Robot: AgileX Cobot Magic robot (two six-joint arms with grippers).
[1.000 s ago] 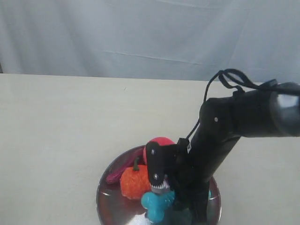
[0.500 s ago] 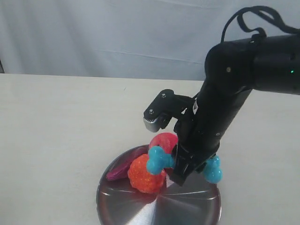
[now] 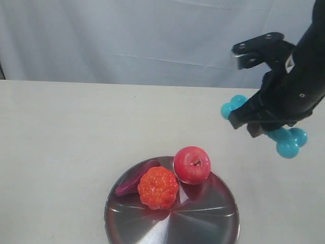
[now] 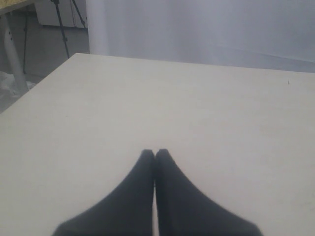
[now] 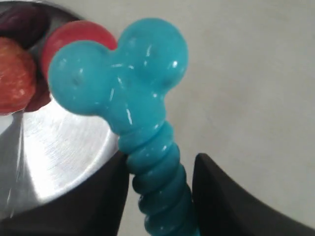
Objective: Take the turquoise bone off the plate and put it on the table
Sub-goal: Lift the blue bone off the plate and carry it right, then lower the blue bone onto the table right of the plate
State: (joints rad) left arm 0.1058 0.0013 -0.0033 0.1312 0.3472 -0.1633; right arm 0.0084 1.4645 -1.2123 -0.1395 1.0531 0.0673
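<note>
My right gripper (image 3: pixel 264 124) is shut on the ribbed shaft of the turquoise bone (image 3: pixel 287 141) and holds it in the air above the table (image 3: pixel 66 132), to the right of and beyond the plate (image 3: pixel 203 216). Knobs stick out on both sides of the black fingers. In the right wrist view the turquoise bone (image 5: pixel 129 83) points away from the gripper (image 5: pixel 160 179), with the plate (image 5: pixel 59 152) below. My left gripper (image 4: pixel 155 153) is shut on nothing over bare tabletop and is out of the exterior view.
On the silver plate stay a red apple (image 3: pixel 192 164), an orange bumpy fruit (image 3: pixel 158 187) and a dark purple piece (image 3: pixel 133 183). A grey curtain (image 3: pixel 152 35) hangs behind the table's far edge.
The right arm has lifted the bone off the plate and carried it up and to the right, uncovering the apple and the plate. The fruit stayed on the plate.
</note>
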